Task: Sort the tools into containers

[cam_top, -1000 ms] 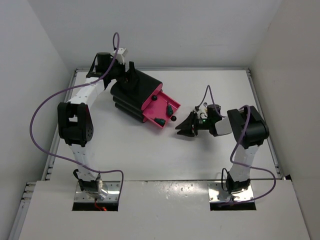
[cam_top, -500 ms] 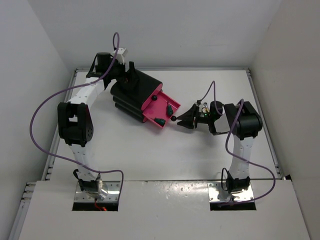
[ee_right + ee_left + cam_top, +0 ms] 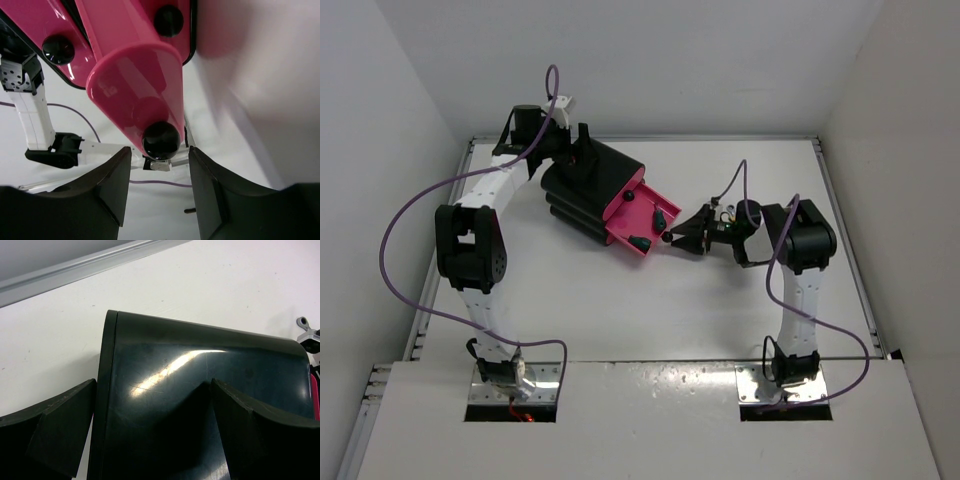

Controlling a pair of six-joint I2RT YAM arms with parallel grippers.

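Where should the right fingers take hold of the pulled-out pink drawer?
By its round black knob, coming head-on at the drawer front. The knob stands out from the drawer's flat pink front and sits between the right gripper's open fingers, so closing on its two sides should hold.

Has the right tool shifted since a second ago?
Yes. The right tool moved forward; it now flanks the knob of the open drawer.

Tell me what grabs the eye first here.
The black rounded-corner cabinet sits left of centre on the white table, with one magenta-pink drawer standing out toward the right arm. The right gripper is open at that drawer's round black knob. The left gripper straddles the cabinet's back.
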